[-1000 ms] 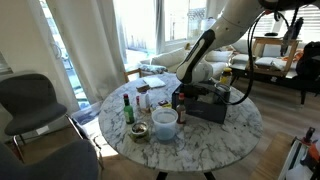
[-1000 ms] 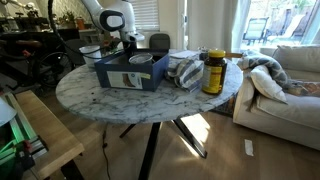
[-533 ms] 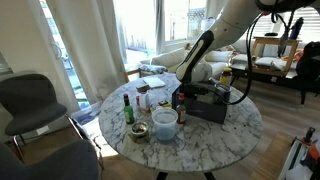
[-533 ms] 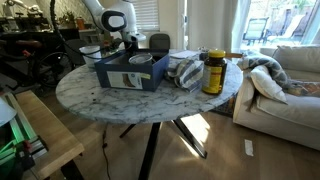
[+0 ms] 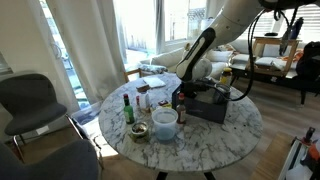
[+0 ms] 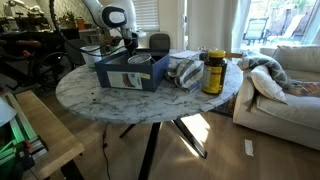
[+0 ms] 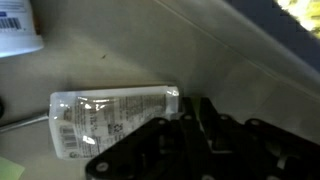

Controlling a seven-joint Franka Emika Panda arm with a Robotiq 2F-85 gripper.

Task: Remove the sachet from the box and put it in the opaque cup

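Clear plastic sachet, flat, printed label, lying on smooth grey surface; black claw at its end, grip indiscernible. Dark blue rectangular box on round marble table.

Exteriors across shared table, wrist close-up.

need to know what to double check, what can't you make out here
- Tool, wrist view: a dark blur, so open or shut is unclear.
- Sachet print, wrist view: blurred, unreadable.
- Box inside, in an exterior view: partly hidden by its own wall.
- White container, wrist view: cut off by the top-left edge.
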